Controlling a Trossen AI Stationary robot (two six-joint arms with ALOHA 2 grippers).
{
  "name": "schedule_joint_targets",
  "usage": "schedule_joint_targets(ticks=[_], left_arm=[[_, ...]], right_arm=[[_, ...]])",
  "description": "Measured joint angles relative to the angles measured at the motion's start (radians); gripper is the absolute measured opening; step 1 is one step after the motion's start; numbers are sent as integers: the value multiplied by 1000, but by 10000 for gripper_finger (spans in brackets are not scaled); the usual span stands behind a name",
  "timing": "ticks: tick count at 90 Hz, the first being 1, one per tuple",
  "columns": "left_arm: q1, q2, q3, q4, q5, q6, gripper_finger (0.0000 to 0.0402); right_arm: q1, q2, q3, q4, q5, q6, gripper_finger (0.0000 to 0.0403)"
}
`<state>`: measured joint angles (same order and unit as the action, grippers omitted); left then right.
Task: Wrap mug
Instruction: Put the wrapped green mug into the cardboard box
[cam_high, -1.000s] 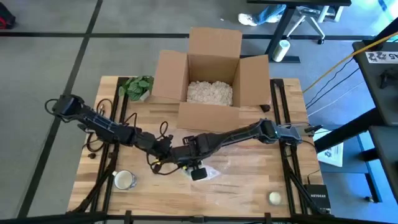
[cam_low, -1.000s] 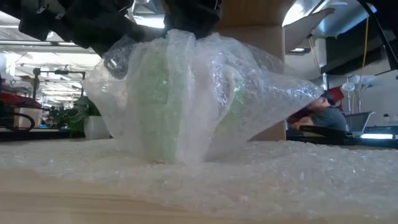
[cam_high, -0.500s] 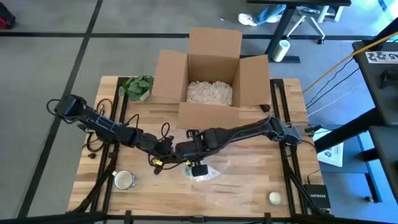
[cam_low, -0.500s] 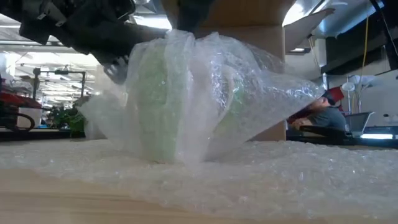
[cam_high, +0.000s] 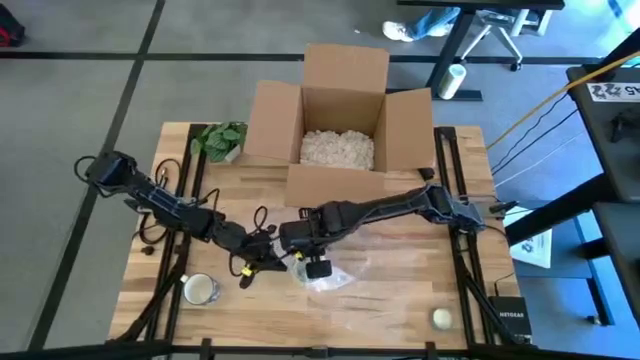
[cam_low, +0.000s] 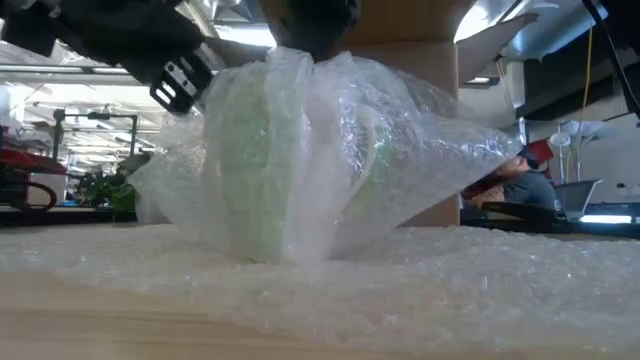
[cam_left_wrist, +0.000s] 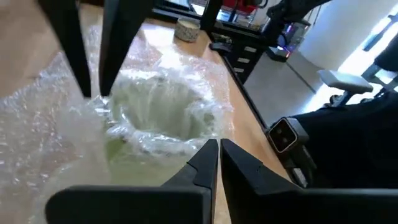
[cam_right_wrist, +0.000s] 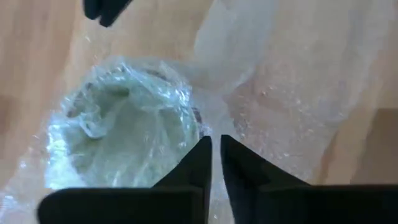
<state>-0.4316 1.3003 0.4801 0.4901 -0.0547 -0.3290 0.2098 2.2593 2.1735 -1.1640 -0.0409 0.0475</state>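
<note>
Our mug (cam_low: 262, 165) sits in the middle of the table (cam_high: 400, 300), bundled in soft, slippery bubble wrap (cam_low: 420, 150). Our right gripper (cam_right_wrist: 214, 163) looks pinched tight just above it. Our left gripper (cam_left_wrist: 219, 167) looks pinched together too, holding nothing. Mugs break, so we should grab the wrap gently.

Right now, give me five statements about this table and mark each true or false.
1. The mug is covered in bubble wrap. True.
2. The cardboard box is closed. False: its flaps are open, with packing fill inside.
3. The right gripper is wide open. False: its fingers are nearly together above the mug.
4. A small plant sits beside the box. True.
5. The left gripper holds a jar. False: its fingers are together, holding nothing.
</note>
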Motion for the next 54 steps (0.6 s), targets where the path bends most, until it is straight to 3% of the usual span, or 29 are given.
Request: schedule_joint_targets(ticks=[26, 54], left_arm=[[-63, -96, 0, -93, -87, -8, 0], [-128, -137, 0, -115, -164, -15, 0]], right_arm=[[-8, 1, -25, 34, -31, 0, 125], [-7, -1, -140, 114, -68, 0, 132]])
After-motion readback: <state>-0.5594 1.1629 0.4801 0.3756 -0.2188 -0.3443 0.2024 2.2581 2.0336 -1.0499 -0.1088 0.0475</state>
